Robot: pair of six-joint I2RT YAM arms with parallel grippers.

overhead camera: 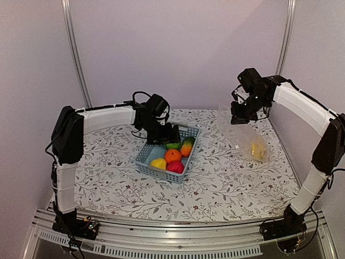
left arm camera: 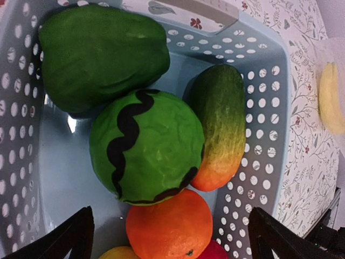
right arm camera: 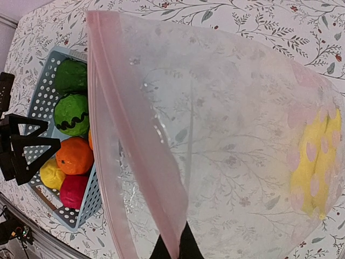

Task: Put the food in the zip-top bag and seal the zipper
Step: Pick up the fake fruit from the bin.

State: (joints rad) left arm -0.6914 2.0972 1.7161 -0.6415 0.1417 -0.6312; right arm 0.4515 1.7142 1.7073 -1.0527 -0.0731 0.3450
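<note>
Food (overhead camera: 173,156) is found in two places: most of it is gathered in the basket (overhead camera: 141,159) at the middle of the bench (overhead camera: 108,183), and one piece is enclosed in the bag to the right. On the left, the left fingers (left arm camera: 73,237) are held spread wide above the far end of the basket, with nothing gripped between them. Below them, the green pepper (left arm camera: 99,54) is lodged in a far corner, and the striped melon (left arm camera: 145,145) is pressed against it. The green-orange mango (left arm camera: 218,132) is laid along the basket's right wall, touching the melon. The orange (left arm camera: 170,226) is set just nearer, against the melon. At the near end a yellow fruit (right arm camera: 51,174) and the red apple (right arm camera: 73,190) are seated side by side. Further right, well apart from the basket, the zip-top bag (overhead camera: 242,132) is lifted at its mouth while its lower end is left lying on the bench. The banana (overhead camera: 257,150) is seen inside that lower end. The zipper (right arm camera: 124,135) is turned toward the basket, and its strip is pinched between the right fingers (right arm camera: 191,248), which are pressed together on it.
</note>
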